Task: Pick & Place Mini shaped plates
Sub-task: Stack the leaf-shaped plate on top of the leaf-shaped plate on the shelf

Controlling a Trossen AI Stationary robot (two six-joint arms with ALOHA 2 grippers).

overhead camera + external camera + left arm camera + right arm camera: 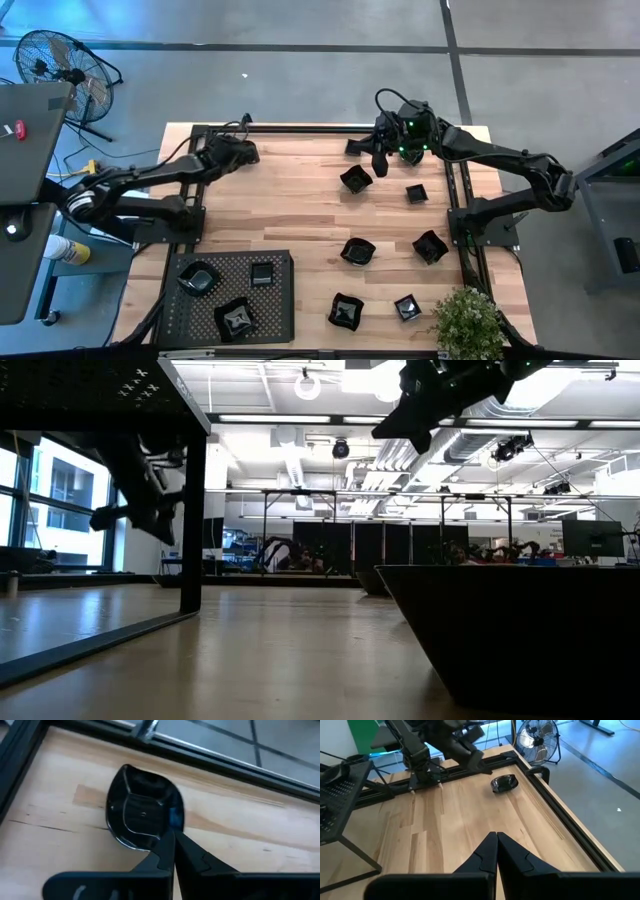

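Eight plates loose on the table (pixel 290 200), right half: four toward the far edge (pixel 356 179) (pixel 416 193), two mid-table (pixel 358 251) (pixel 430 246), two near the front edge (pixel 346 312) (pixel 407 308). All well apart from one another.

Three more plates inside the tray (pixel 280 300) at the front left corner: two along its far side (pixel 198 279) (pixel 262 274), one toward its near side (pixel 237 318).

One further plate (pixel 145 815) on bare wood at the far left of the table, just beside the frame (pixel 210 762); also seen in the right wrist view (pixel 504 783). Glossy, upright, resting flat.

Left gripper (pixel 172 837) directly at this plate, fingers pressed fully together, nothing between them. Tips above the plate's near rim, not touching it; size of the gap cannot be told. Same gripper in the high view (pixel 245 152), over the far left corner.

Right gripper (pixel 380 160) raised over the far edge of the table, right of centre, near the nearest far-edge plate but not touching it. Fingers (pixel 485 852) closed tight, holding nothing, well above the wood.

Plant (pixel 468 322) at the front right corner. Fan (pixel 50 60) on the floor beyond the far left corner.
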